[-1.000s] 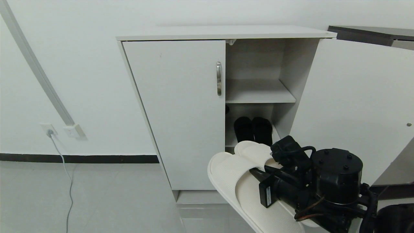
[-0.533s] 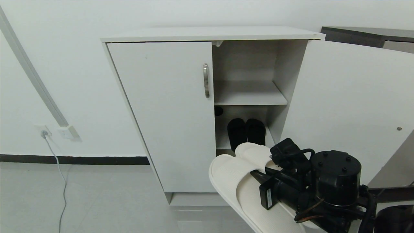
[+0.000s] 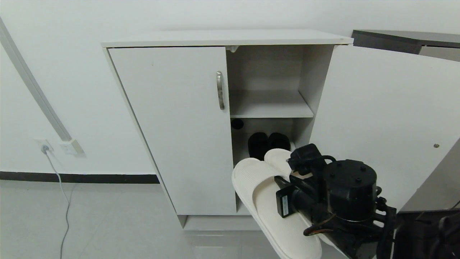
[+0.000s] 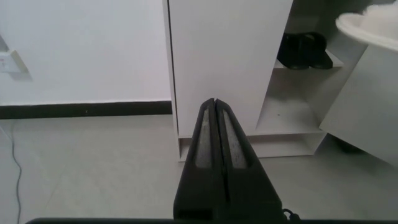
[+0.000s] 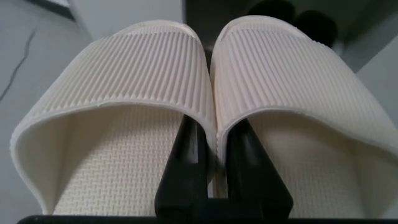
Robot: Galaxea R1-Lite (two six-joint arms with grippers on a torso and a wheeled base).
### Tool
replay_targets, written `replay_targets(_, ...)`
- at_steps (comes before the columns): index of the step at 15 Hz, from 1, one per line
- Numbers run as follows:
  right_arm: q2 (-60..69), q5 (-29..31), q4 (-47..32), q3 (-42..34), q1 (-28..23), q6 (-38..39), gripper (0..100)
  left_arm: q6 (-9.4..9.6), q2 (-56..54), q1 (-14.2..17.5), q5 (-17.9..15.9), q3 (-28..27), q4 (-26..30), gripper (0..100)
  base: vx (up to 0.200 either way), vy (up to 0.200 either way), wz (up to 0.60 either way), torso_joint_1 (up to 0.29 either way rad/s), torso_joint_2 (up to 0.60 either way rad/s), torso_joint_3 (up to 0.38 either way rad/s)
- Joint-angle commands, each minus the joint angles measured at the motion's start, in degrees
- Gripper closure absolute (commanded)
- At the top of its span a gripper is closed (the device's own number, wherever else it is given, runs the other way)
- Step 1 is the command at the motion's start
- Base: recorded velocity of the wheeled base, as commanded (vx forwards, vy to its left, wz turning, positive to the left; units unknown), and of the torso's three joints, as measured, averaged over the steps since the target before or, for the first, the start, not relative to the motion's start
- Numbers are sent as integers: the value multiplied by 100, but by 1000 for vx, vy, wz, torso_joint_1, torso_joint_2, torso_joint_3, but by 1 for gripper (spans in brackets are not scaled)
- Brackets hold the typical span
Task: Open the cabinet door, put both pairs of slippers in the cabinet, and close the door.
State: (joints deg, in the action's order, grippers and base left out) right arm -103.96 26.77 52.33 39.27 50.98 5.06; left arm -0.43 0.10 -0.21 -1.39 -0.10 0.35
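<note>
- The right arm reaches in low from the right. The right pincer (image 5: 214, 149) is clamped on the touching inner walls of the white slippers (image 3: 264, 190), one finger inside each.
- The white slippers hang in the air, toes toward the cabinet (image 3: 169, 126) opening, near the black slippers (image 3: 267, 144) on a lower shelf.
- The right door (image 3: 381, 115) stands open.
- The left pincer (image 4: 215, 134) has its fingers pressed together and points over the floor toward the cabinet's foot.

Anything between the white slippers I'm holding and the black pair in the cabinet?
Nothing: the left wrist view shows a bare gap between the white slippers and the black slippers.
</note>
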Motion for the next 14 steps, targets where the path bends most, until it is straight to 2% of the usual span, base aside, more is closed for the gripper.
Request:
replay_targets(1, -265, 751, -1164, 1022, 149, 461, 100, -1, -1, 3, -2, 1, 0, 100, 0, 0, 0, 0, 0, 0)
replay_targets(3, -379, 1296, -2368, 1830, 175, 1050, 100, -1, -1, 3, -2, 1, 0, 100, 0, 0, 0, 0, 0, 0)
replay_targets(5, -564, 1884, -2939, 2595, 158, 1375, 100, -1, -1, 3, -2, 1, 0, 100, 0, 0, 0, 0, 0, 0)
replay_targets(10, -502, 1955, -3722, 3614, 131, 1182, 100, 8, -1, 3, -2, 1, 0, 100, 0, 0, 0, 0, 0, 0)
replay_targets(11, -520, 1955, -3704, 3799, 43, 892, 100, 8, -1, 3, -2, 1, 0, 100, 0, 0, 0, 0, 0, 0)
replay_targets(14, -564, 1955, -3713, 4098, -80, 672, 100, 8, -1, 3, -2, 1, 0, 100, 0, 0, 0, 0, 0, 0)
